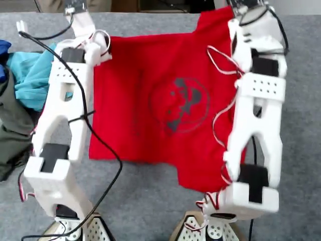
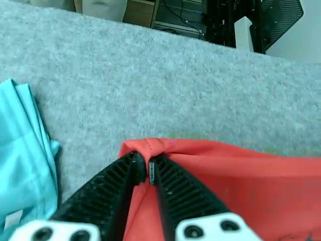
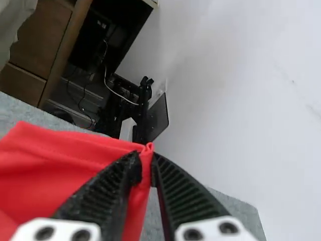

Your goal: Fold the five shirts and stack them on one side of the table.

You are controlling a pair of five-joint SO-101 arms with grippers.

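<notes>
Red shirt (image 1: 160, 105): spread flat in the middle of the table, print facing up, with both far corners gripped.
Left gripper (image 2: 148, 168): clenched on a small pleat at the shirt's 11 o'clock corner, lifted above the cloth-covered top.
Right gripper (image 3: 147, 155): clenched on a thin edge at the 1 o'clock corner, which looks lifted, with wall behind it rather than table.
Other shirts: a teal shirt (image 1: 32, 78), a dark shirt (image 1: 12, 130) and a scrap of blue shirt (image 1: 4, 50) are heaped unfolded at the table's 9 o'clock.
Risk, slip: each bite takes very little fabric, so a pull toward 6 o'clock could draw a corner out and collapse the fold.
Risk, skew: one corner sits lower than the other, so carrying them over unevenly would probably land the edge crooked.
Risk, snag: a black cable (image 1: 108, 150) crosses the shirt's 7 o'clock edge and could catch or drag the cloth as the arms swing.
Risk, neighbour: the teal shirt lies just beside the left corner and may be swept along.
Surface: the table (image 1: 145, 201) has a grey felt-like cover, likely grippy enough to drag on trailing cloth.
Room: a white wall (image 3: 241, 75), a wooden cabinet (image 3: 35, 50) and a black stand with cables (image 3: 135, 105) lie beyond the far edge.
</notes>
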